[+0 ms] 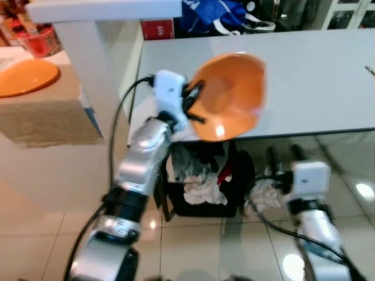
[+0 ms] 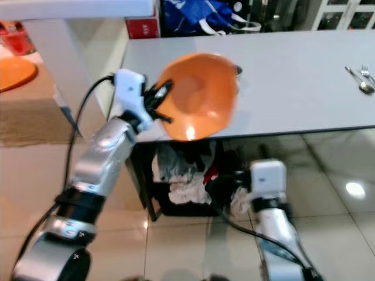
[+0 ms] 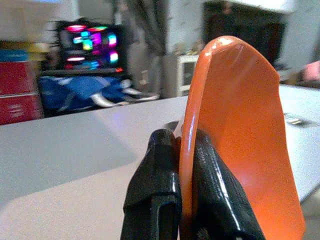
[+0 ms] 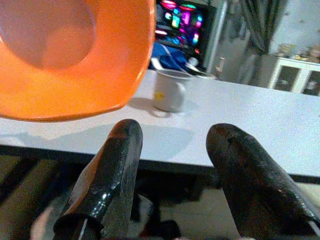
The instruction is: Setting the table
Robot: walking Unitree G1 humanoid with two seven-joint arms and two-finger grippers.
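An orange bowl (image 1: 228, 96) hangs tilted on its side over the near edge of the grey table (image 1: 316, 76). My left gripper (image 1: 196, 102) is shut on the bowl's rim, and in the left wrist view the two fingers (image 3: 155, 180) pinch that rim (image 3: 240, 140). My right gripper (image 1: 285, 155) sits lower, in front of the table edge, open with nothing between its fingers (image 4: 112, 165). From the right wrist view the bowl (image 4: 65, 50) is above and a white mug (image 4: 169, 90) stands on the table behind it.
Cutlery (image 2: 362, 79) lies at the table's far right. A black basket of crumpled cloths (image 1: 199, 181) stands under the table. A second orange plate (image 1: 26, 76) rests on a low stand at the left. A blue bag (image 1: 217, 14) lies behind the table.
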